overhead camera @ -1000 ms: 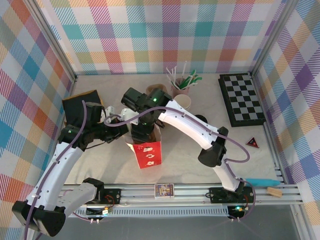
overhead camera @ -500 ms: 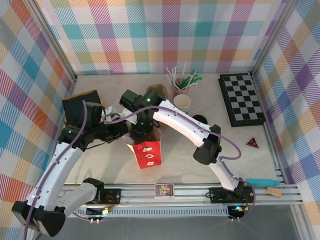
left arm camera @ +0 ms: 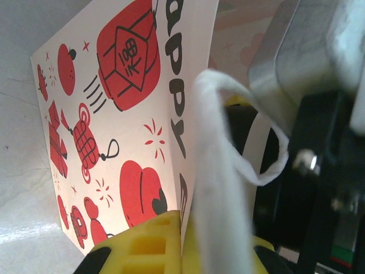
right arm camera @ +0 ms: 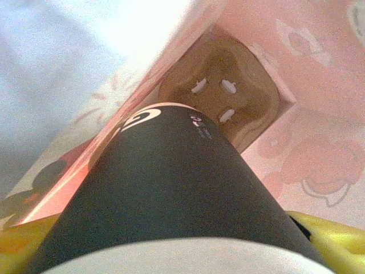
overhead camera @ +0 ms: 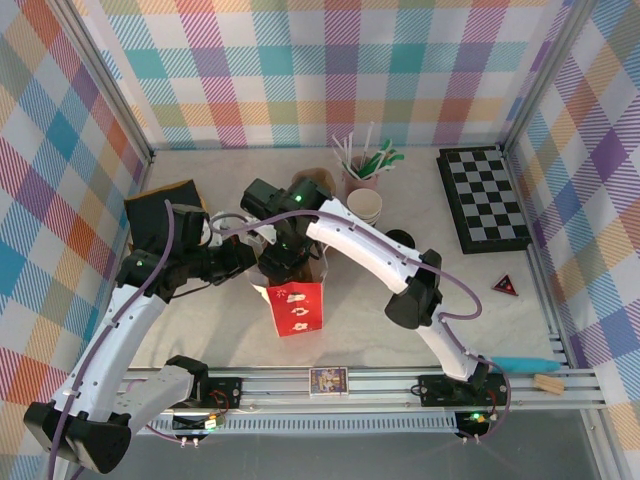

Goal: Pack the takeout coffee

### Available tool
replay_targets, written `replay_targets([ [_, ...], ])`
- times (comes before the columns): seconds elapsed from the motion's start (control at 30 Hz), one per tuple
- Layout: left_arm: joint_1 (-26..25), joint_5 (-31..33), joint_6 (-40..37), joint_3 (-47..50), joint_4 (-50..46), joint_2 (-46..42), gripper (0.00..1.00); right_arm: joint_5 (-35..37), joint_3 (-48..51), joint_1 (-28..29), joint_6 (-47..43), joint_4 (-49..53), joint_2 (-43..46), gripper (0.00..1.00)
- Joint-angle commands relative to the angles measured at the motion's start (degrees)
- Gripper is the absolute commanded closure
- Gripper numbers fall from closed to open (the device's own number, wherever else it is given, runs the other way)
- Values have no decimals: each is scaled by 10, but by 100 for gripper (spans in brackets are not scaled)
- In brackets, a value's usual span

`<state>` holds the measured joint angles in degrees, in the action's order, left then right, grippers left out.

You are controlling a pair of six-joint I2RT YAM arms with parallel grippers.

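The left gripper [overhead camera: 238,258] is clamping shut on the upper edge of the red-and-white paper bag [overhead camera: 296,308], at about ten o'clock from the bag's printed front in the overhead view. In the left wrist view its yellow fingertips [left arm camera: 154,240] are pinching at the rim, with the white cord handle [left arm camera: 228,160] looping up from them, so this arm appears to be bracing the mouth open. At the bag's twelve o'clock, the right gripper [overhead camera: 283,252] is hanging over the opening and grasping the takeout coffee [right arm camera: 165,188] across its body, with a yellow finger [right arm camera: 336,240] pressing on each side of the cup. In the right wrist view the cup's dark band is pointing down between the pink-lit walls of the bag. Its base is sitting above a brown moulded carrier [right arm camera: 228,97] that is lying on the bag's floor at about one o'clock from the cup. I am judging the task well past halfway: the bag is standing open and steadied, and the coffee is already inside its mouth. What is remaining is to seat the cup in the carrier, release it, lift the right arm clear, and let go of the rim. The stack of lidless cups [overhead camera: 365,206] at the bag's two o'clock and the loose black lid [overhead camera: 401,238] near three o'clock are lying apart from all this.
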<state>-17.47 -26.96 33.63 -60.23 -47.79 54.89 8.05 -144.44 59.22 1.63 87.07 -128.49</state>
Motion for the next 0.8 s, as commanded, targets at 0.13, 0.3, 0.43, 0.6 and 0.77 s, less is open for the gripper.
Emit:
replay_targets([
  [0.13, -5, -32, -2, -9, 0, 1, 100, -2, -18, -9, 147, -19, -5, 62],
  [0.3, -5, -33, -2, -10, 2, 4, 100, -2, -20, -9, 193, -22, -11, 62],
  [0.43, -5, -35, -4, -11, 2, 6, 100, -13, -19, -9, 224, -19, -24, 62],
  [0.6, -5, -36, -5, -12, 4, 8, 100, -10, -18, -9, 251, -19, -40, 63],
  [0.77, -5, -39, -5, -11, 10, 11, 100, -6, -20, -9, 281, -16, -56, 66],
])
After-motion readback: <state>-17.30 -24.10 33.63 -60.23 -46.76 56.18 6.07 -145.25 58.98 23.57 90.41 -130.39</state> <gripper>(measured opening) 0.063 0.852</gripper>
